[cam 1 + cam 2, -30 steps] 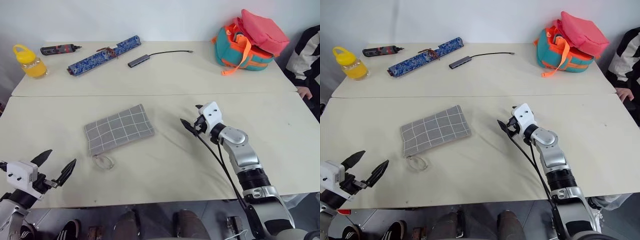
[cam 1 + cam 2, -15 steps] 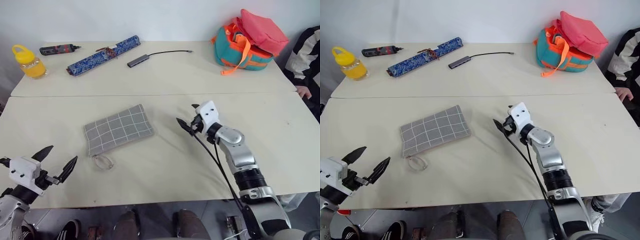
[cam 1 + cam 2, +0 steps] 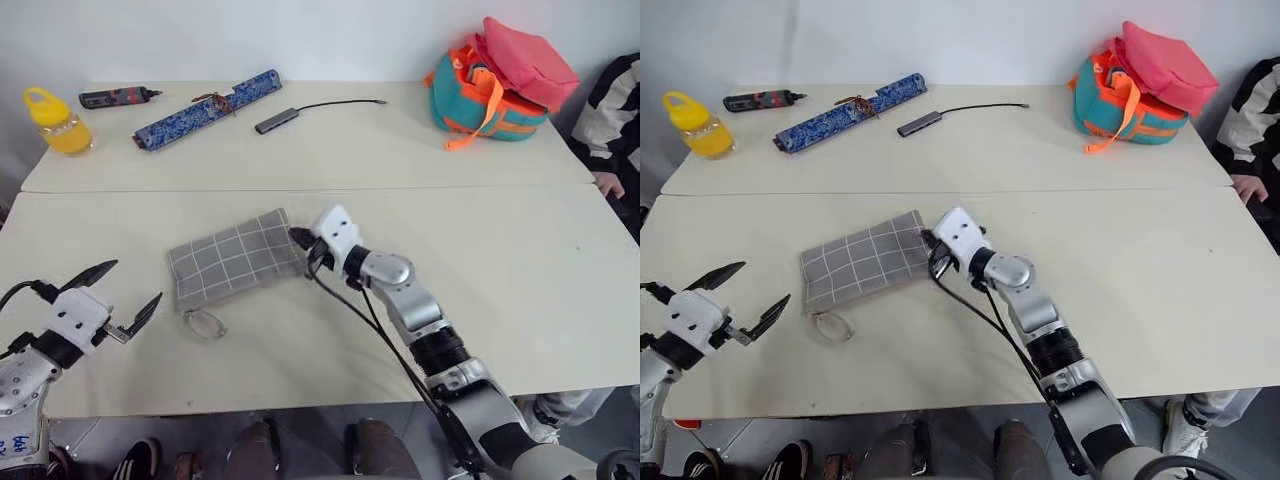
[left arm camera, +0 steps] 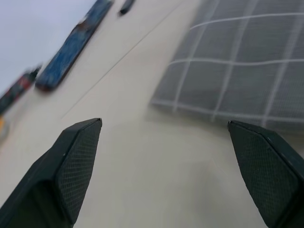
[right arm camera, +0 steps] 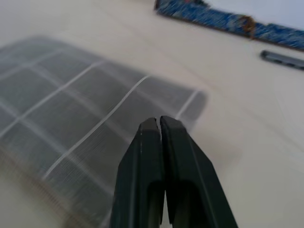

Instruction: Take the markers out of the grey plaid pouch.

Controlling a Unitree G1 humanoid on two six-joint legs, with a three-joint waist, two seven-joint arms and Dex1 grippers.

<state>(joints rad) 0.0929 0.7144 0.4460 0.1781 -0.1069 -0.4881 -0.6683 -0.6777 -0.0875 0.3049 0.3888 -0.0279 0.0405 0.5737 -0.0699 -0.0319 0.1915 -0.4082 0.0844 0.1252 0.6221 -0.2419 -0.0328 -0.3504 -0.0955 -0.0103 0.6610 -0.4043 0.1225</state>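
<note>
The grey plaid pouch (image 3: 235,258) lies flat on the near table, its clear loop (image 3: 205,324) trailing toward the front edge. My right gripper (image 3: 297,237) is shut, its fingers pressed together with their tips at the pouch's right end near the far corner; in the right wrist view its fingertips (image 5: 158,122) hover over the plaid fabric (image 5: 71,118). Whether they pinch cloth I cannot tell. My left gripper (image 3: 130,282) stands open at the front left, apart from the pouch (image 4: 237,71), nothing between its fingers. The markers are hidden.
On the far table: a yellow bottle (image 3: 60,122), a black-and-red tool (image 3: 118,97), a long blue patterned roll (image 3: 210,108), a grey USB stick on a cable (image 3: 277,121), and a teal-orange-pink bag (image 3: 500,85). A person's striped sleeve (image 3: 615,110) is at the right edge.
My right gripper swept left across the table to the pouch's right end and went from open to shut. My left gripper rose slightly and rolled, staying open.
</note>
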